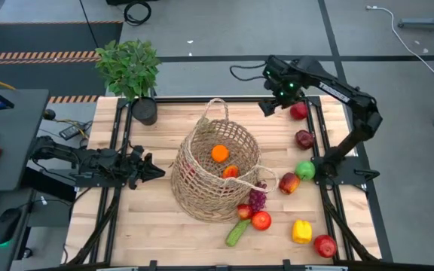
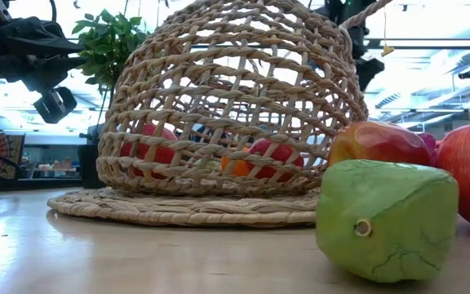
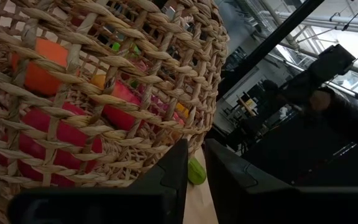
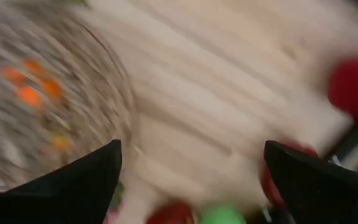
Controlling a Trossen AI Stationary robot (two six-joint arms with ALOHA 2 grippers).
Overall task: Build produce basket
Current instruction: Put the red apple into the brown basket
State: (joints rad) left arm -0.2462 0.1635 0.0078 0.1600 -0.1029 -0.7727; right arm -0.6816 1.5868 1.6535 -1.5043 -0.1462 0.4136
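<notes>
The tan wicker basket (image 1: 217,169) rests on its broad woven bottom (image 2: 186,208) in the middle of the table. Inside lie an orange (image 1: 219,153) and some red produce (image 3: 61,134). Loose produce lies to its right: red apples (image 1: 298,111), a green apple (image 1: 305,170), purple grapes (image 1: 257,199), a cucumber (image 1: 236,232) and a yellow pepper (image 1: 301,231). My right gripper (image 1: 271,105) hovers open and empty above the far right of the table, pointing down (image 4: 191,149). My left gripper (image 1: 157,171) is level and shut, just left of the basket wall (image 3: 194,165).
A potted plant (image 1: 130,71) in a black pot stands at the table's far left corner. Black frame rails (image 1: 319,143) run along the table's sides. Bare wood shows between the basket and the far edge (image 1: 179,113) and at the near left (image 1: 142,226).
</notes>
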